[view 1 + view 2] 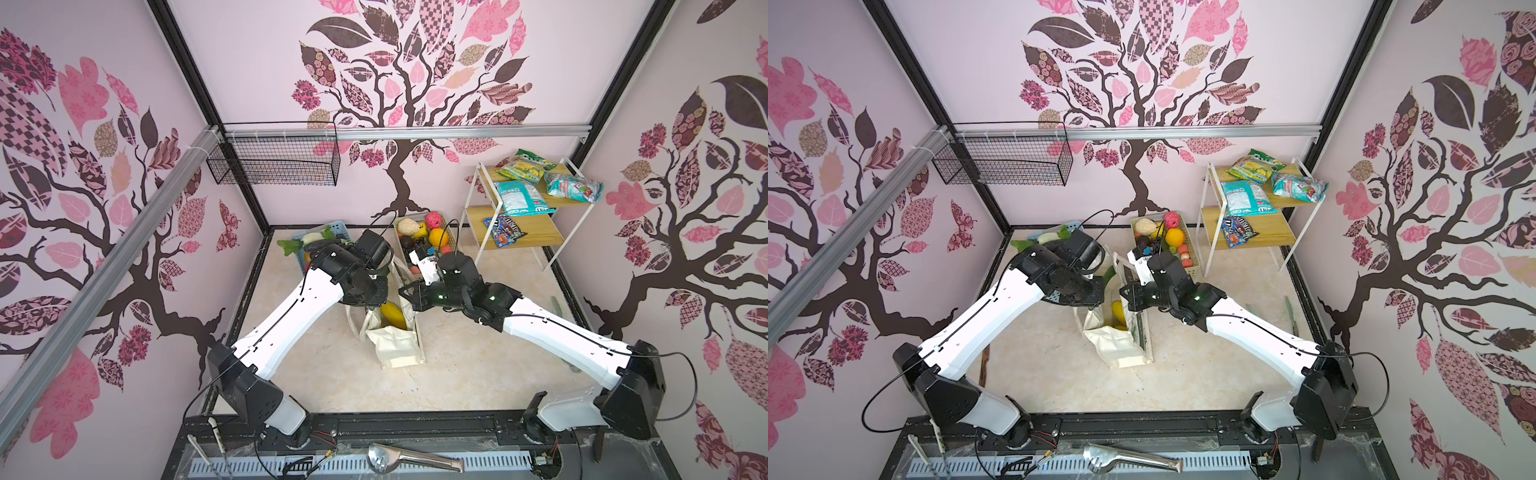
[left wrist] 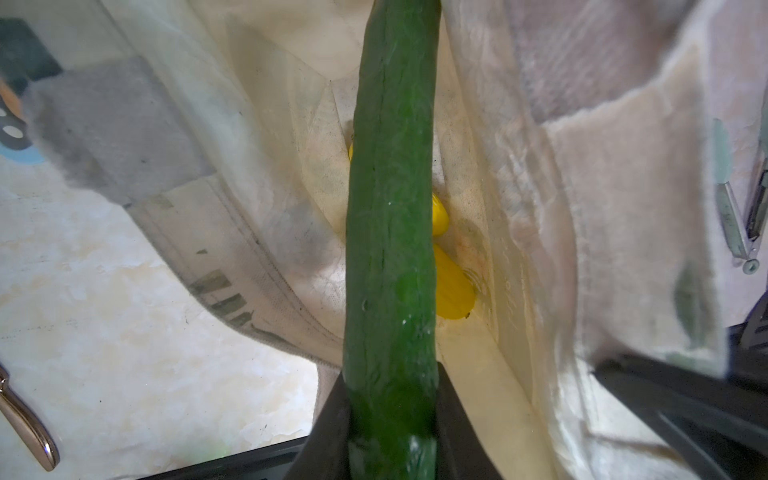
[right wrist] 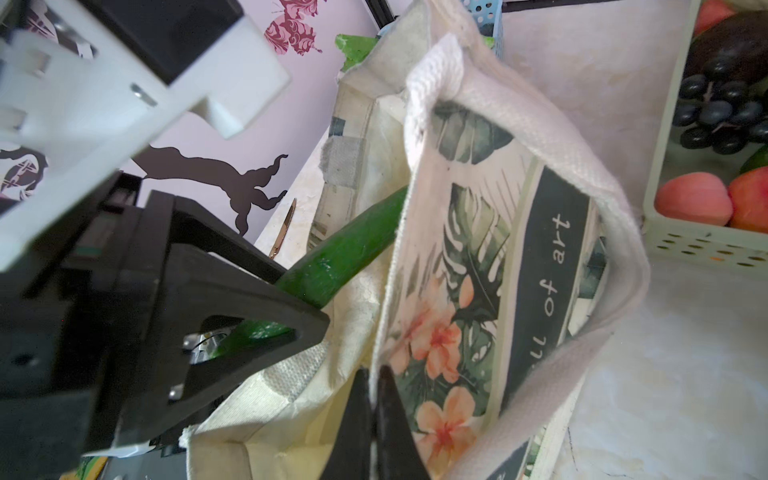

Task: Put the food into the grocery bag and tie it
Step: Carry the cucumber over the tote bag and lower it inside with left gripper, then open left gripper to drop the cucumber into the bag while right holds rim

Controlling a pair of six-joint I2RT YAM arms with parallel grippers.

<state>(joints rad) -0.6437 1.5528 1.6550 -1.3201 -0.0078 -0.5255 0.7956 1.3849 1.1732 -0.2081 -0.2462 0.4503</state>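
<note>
1. Now loading: pinching cucumber [image 2: 390, 208] by one end in left claw [image 2: 390, 374], dipping far end into bag [image 1: 395, 345] between both arms, over yellow fruit [image 2: 451, 286] lying inside
2. Clamping bag rim with right claw [image 3: 374, 374], pressed together, holding mouth wide
3. Next, likely: lower further, then spread left claw; tying much later
4. Glossy, long, finely ridged cucumber; limp cream canvas bag, floral print, woven straps [image 3: 540, 137]

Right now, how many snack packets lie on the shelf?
4: top board holds a green packet, a teal packet, a crumpled packet; lower board holds a dark packet. None seems hidden.
</note>
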